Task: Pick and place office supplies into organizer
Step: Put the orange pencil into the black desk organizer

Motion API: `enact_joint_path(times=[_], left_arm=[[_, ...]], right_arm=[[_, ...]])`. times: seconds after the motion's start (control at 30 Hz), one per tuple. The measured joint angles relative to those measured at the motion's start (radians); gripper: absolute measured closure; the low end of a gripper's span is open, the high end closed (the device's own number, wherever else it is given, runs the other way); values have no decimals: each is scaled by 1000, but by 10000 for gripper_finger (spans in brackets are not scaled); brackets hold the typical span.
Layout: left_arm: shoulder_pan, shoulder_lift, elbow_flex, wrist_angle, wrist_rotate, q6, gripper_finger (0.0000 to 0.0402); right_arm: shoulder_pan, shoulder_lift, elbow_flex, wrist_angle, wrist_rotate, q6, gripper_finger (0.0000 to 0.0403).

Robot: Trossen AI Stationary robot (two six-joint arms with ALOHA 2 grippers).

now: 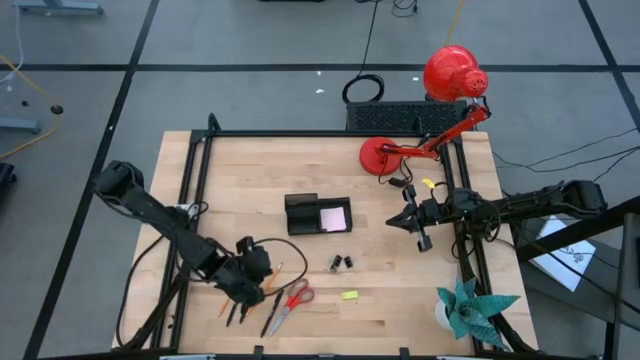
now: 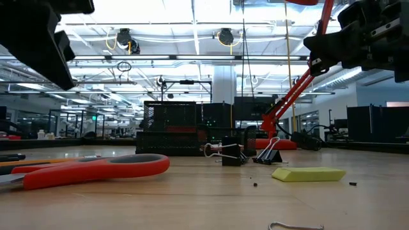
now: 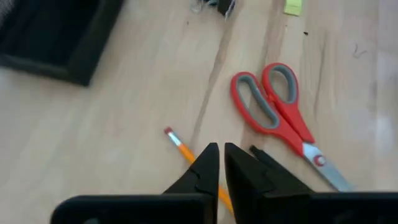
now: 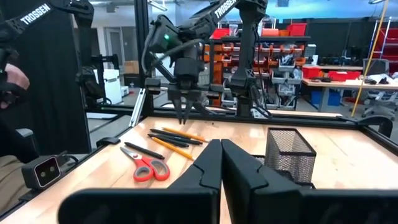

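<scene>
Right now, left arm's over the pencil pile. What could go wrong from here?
1. The left gripper hangs with fingers nearly together over an orange pencil, with another dark pen close beside it; a descent could catch two items or knock them apart.
2. The scissors lie close by, so a sweep toward the organizer may nudge them.
3. The right gripper waits shut beside the organizer, tightening the drop-off space.
</scene>
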Motion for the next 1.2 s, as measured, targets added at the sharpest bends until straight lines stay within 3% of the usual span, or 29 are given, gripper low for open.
enact_joint_path(times=[0.33, 0.47, 0.6, 0.97, 1.2], left_arm=[[81, 0, 0, -17, 110, -215, 213], [117, 0, 0, -17, 110, -259, 176], [133, 11, 0, -16, 119, -230, 167], [181, 197, 0, 6, 347, -235, 187], [196, 219, 2, 16, 372, -223, 188]], right_arm=[[0, 0, 0, 1, 2, -26, 403], [0, 0, 0, 10, 3, -23, 403], [0, 0, 0, 13, 3, -2, 403], [0, 1, 0, 13, 5, 11, 403], [0, 0, 0, 8, 5, 10, 403]])
